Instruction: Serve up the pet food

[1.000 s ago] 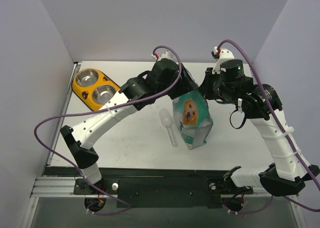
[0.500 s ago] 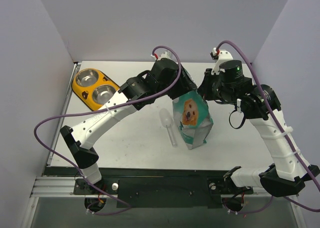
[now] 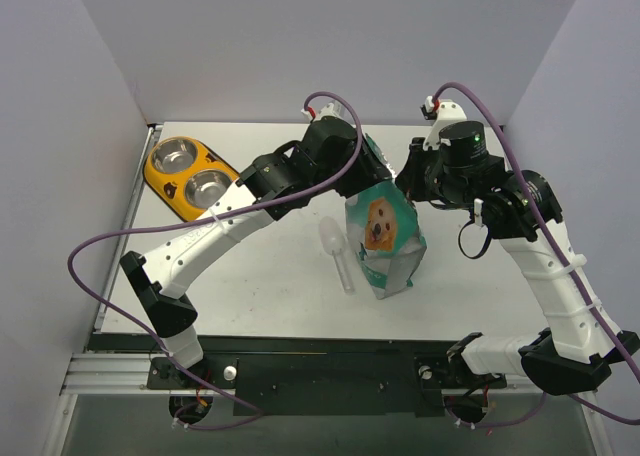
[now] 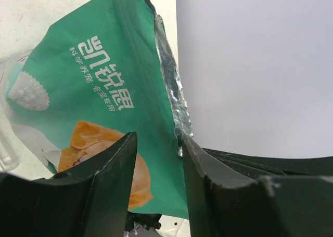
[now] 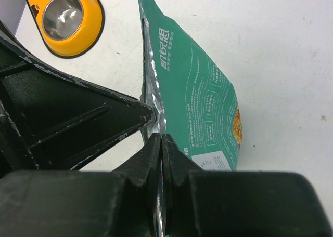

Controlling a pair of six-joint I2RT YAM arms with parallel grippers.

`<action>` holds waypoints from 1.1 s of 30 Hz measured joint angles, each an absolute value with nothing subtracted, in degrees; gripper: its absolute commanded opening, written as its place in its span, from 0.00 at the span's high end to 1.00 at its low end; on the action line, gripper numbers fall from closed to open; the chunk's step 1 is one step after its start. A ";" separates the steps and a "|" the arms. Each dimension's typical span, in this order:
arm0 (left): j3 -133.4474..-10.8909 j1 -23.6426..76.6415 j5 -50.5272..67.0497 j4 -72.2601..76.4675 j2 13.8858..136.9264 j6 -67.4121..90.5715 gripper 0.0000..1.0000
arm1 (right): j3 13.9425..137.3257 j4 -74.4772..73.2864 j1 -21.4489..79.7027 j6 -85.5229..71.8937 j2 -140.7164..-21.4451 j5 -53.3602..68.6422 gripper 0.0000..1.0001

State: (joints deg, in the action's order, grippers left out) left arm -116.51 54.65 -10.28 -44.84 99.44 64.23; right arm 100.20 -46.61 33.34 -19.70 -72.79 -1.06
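The right gripper (image 5: 161,143) pinches the pet-food pouch (image 5: 203,107) rim while the half-open left gripper (image 4: 158,138) straddles its opposite lip, likely to spread the mouth.

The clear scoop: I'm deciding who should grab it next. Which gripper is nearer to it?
Left. The left gripper straddles the pouch top on the scoop side; the right gripper is shut on the pouch top's farther side.

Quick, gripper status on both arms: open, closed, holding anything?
Left gripper: open, its jaws straddle the torn top edge of the pet food pouch without clamping it.
Right gripper: shut on the foil top edge of the pet food pouch.
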 measured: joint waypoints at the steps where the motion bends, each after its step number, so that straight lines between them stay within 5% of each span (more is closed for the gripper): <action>1: -116.51 54.65 -10.28 -44.82 99.44 64.27 0.55 | 100.20 -46.61 33.34 -19.66 -72.79 -1.04 1.00; 13: -114.54 54.59 -9.78 -42.48 98.56 65.36 0.83 | 98.96 -46.09 33.34 -19.25 -72.58 0.51 1.00; 19: -111.79 54.26 -8.99 -40.40 97.32 65.32 0.96 | 98.13 -45.98 33.34 -18.81 -72.51 1.93 0.92; 33: -96.82 53.67 -6.83 -23.31 91.02 65.80 1.00 | 98.13 -45.98 33.06 -18.33 -72.42 3.77 0.85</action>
State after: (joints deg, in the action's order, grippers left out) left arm -96.82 53.67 -6.83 -23.31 91.02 65.80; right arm 98.13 -45.98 33.06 -18.33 -72.42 3.77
